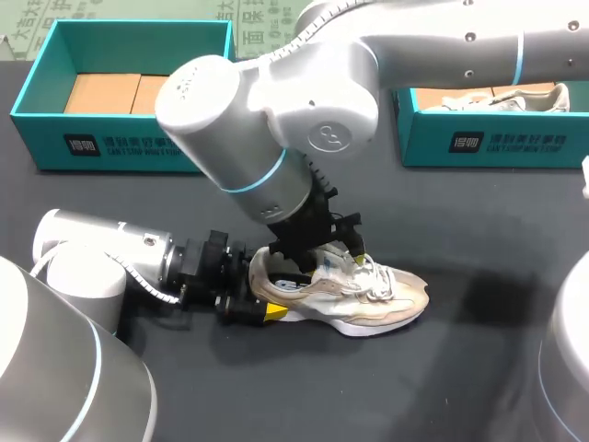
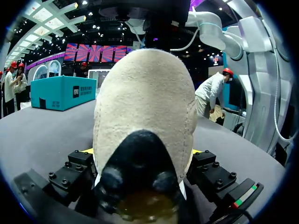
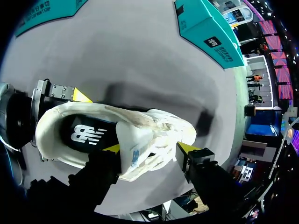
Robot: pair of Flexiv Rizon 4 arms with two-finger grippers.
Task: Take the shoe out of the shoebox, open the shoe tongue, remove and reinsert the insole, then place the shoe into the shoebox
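Even overhead light fell on the dark table (image 1: 479, 368), leaving soft-edged shadows beside the shoe (image 1: 368, 293) and beneath the right arm (image 1: 276, 110). The arm's silver housing carried a broad pale sheen but no hard glare. In the right wrist view a wide grey band of shadow lay across the table behind the shoe, and the straight edges of the shoebox (image 3: 210, 32) bowed toward the black rim. In the left wrist view the shoe's heel sat close to the lens, dim and out of focus at its dark base, while its pale upper part was well lit.
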